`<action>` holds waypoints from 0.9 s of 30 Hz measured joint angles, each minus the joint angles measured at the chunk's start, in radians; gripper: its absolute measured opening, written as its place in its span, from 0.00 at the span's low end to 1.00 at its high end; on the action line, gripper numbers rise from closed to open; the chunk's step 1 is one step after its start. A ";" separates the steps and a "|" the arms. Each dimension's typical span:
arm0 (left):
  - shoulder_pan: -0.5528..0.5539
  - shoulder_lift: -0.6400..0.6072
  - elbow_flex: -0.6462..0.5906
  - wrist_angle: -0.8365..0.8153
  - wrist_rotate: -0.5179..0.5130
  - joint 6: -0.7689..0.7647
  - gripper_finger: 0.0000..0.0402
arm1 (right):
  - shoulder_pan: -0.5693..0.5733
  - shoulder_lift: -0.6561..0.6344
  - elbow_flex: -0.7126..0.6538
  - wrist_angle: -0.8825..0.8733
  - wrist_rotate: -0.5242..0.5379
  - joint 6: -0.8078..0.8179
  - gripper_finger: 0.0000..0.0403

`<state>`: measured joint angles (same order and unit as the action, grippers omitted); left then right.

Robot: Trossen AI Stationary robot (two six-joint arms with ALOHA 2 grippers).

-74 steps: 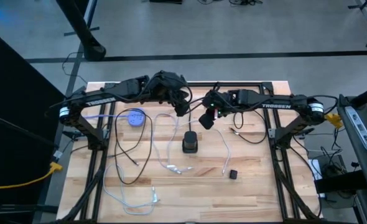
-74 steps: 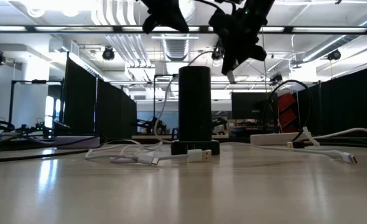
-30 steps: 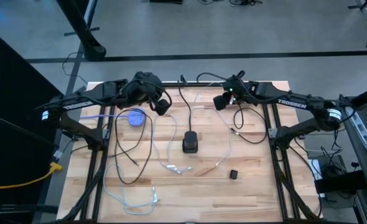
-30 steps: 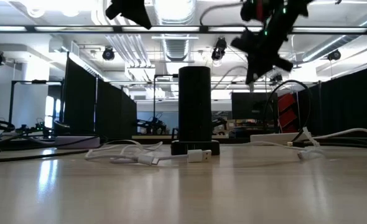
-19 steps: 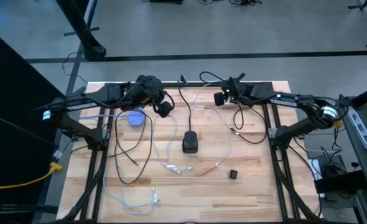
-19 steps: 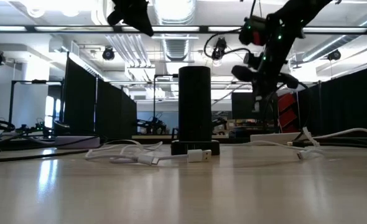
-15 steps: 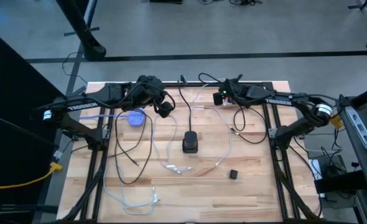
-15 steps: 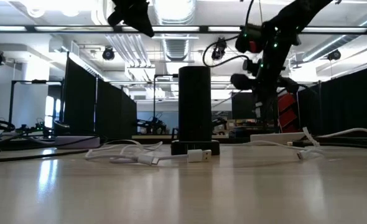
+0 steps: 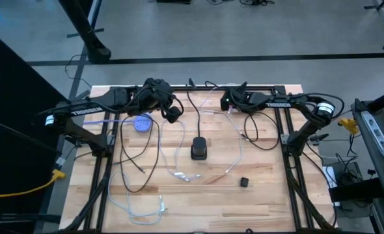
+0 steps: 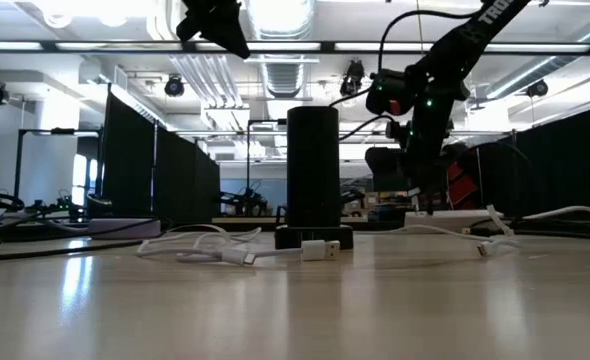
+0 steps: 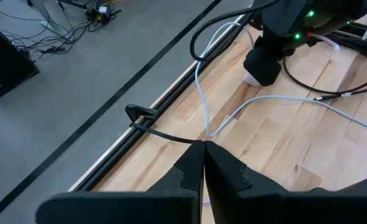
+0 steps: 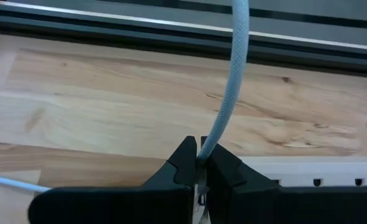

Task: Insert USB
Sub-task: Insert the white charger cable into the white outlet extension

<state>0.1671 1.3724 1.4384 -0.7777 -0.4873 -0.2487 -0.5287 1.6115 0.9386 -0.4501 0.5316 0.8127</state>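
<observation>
Meanwhile, loose cables [image 9: 179, 170] strewn around upright black hub [image 9: 198, 149]. Right gripper [image 12: 199, 163] at one o'clock, clamped on pale cable [image 12: 230, 81], apparently vertical. Left gripper [image 11: 202, 149] closed, empty.

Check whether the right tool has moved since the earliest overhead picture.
Yes. The right tool has gone from just beside the black upright charging block to the table's far edge, away from it, shut on the pale braided cable.

Table [image 9: 263, 195]: pale wood planks, visible grain, smooth with a soft sheen in the low view; black metal rail [image 12: 109, 28] along its edge; white cable [image 12: 230, 81]: braided, cloth-like, matt; black cable [image 9: 154, 153]: smooth plastic sheath; speaker [image 10: 313, 170]: matt black; fingers [image 12: 183, 168]: matt black plastic.
</observation>
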 joint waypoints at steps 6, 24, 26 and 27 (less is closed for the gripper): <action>0.001 0.000 0.000 0.013 -0.001 0.004 0.00 | 0.001 -0.038 0.001 0.004 -0.010 -0.031 0.00; 0.029 0.000 -0.016 0.097 0.172 0.006 0.00 | 0.225 -0.429 0.120 -0.031 -0.270 -0.126 0.00; 0.032 -0.005 -0.058 0.217 0.310 0.008 0.00 | 0.287 -0.473 0.113 0.009 -0.270 -0.149 0.00; 0.032 -0.008 -0.087 0.289 0.376 0.007 0.00 | 0.320 -0.493 0.110 0.048 -0.269 -0.164 0.00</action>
<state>0.1988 1.3645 1.3511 -0.4890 -0.1118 -0.2415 -0.2085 1.1187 1.0484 -0.4017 0.2623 0.6482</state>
